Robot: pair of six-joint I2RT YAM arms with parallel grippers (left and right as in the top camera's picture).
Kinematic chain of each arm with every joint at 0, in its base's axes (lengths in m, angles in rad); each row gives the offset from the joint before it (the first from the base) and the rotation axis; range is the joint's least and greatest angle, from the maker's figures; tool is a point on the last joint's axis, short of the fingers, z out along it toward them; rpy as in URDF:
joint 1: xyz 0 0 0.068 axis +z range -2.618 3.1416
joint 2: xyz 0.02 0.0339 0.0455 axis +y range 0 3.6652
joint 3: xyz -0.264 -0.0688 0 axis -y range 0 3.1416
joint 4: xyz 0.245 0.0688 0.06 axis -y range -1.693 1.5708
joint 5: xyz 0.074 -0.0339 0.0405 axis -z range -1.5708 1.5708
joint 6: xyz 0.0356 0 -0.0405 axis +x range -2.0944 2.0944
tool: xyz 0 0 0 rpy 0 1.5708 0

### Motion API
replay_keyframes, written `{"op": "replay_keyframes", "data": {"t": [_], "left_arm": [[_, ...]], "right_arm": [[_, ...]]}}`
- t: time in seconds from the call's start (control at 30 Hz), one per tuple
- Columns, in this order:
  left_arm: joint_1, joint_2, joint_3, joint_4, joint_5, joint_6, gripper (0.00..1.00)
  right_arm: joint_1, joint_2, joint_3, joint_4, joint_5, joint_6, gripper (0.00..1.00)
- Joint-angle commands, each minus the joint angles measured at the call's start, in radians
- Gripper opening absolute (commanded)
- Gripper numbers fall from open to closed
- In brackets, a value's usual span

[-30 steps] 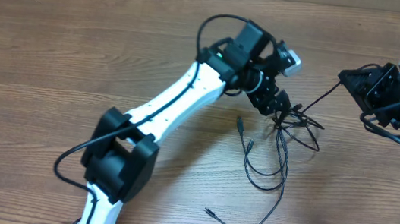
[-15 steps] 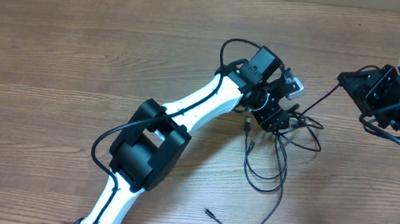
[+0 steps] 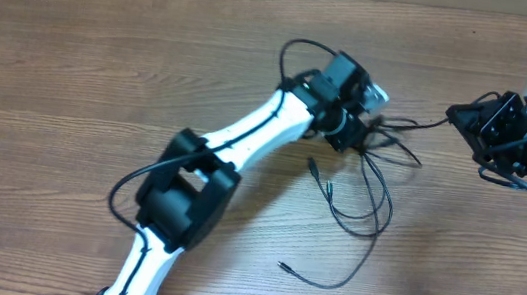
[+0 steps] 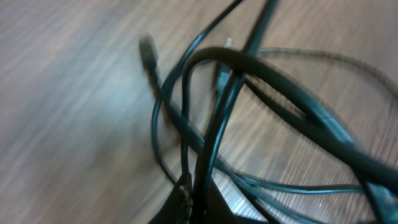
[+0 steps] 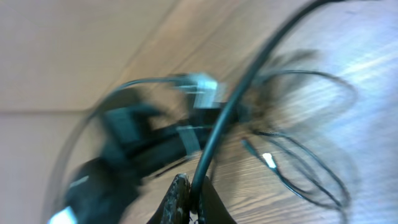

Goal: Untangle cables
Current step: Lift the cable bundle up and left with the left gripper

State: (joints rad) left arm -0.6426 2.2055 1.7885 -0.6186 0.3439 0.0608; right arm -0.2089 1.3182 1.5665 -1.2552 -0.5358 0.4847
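1. Pinches the cables (image 3: 371, 193) in the left gripper (image 3: 367, 138), closed tight on the knotted part right at its tips.
2. Shows, in the left wrist view, several black strands caught at bottom centre and fanning up and away from the gripper, with a thicker loop crossing over the thinner ones.
3. Clamps a single strand in the right gripper (image 3: 452, 116), shut fully down on it. Runs that strand nearly straight from the right gripper across to the knot at the left gripper.
4. Leaves the rest lying in loose overlapping loops on the counter (image 3: 102, 67), just off the left gripper on its base side.
5. Puts two small plug ends (image 3: 315, 164) near the left gripper, side by side but not touching. Puts a third plug end (image 3: 282, 267) well apart from it, at the tail of the longest loop.
6. Keeps both grippers well apart, joined only by that one strand.
7. Can't count the separate cables: both wrist views are motion-blurred and the strands overlap.
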Motion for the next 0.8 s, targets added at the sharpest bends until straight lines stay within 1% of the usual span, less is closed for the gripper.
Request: {"op": "replay_keyframes", "data": {"t": [0.0,0.13,0.23,0.33,0.4,0.5,0.63,0.77], "left_arm": [[0.069,-0.225,0.114,-0.067,-0.124,-0.084,0.04],[0.11,-0.379,0.147,-0.177,-0.107,-0.084,0.04],[0.14,-0.502,0.147,-0.267,-0.02,-0.083,0.04],[0.156,-0.56,0.147,-0.311,0.042,-0.052,0.04],[0.175,-0.604,0.147,-0.328,0.101,-0.046,0.04],[0.202,-0.668,0.147,-0.302,0.174,-0.054,0.04],[0.232,-0.76,0.147,-0.208,0.179,-0.108,0.04],[0.266,-0.848,0.147,-0.099,0.173,-0.114,0.04]], "right_arm": [[-0.006,0.031,0.014,-0.003,0.133,0.068,0.04],[-0.006,0.074,0.003,-0.011,0.242,0.092,0.04],[-0.006,0.137,0.003,-0.012,0.313,0.091,0.04],[-0.006,0.184,0.003,-0.01,0.337,0.082,0.04],[-0.006,0.219,0.003,0.001,0.332,0.043,0.04],[-0.006,0.261,0.003,0.006,0.332,-0.016,0.04],[-0.006,0.283,0.003,-0.007,0.333,-0.069,0.04],[-0.01,0.31,0.003,-0.005,0.338,-0.075,0.05]]}}
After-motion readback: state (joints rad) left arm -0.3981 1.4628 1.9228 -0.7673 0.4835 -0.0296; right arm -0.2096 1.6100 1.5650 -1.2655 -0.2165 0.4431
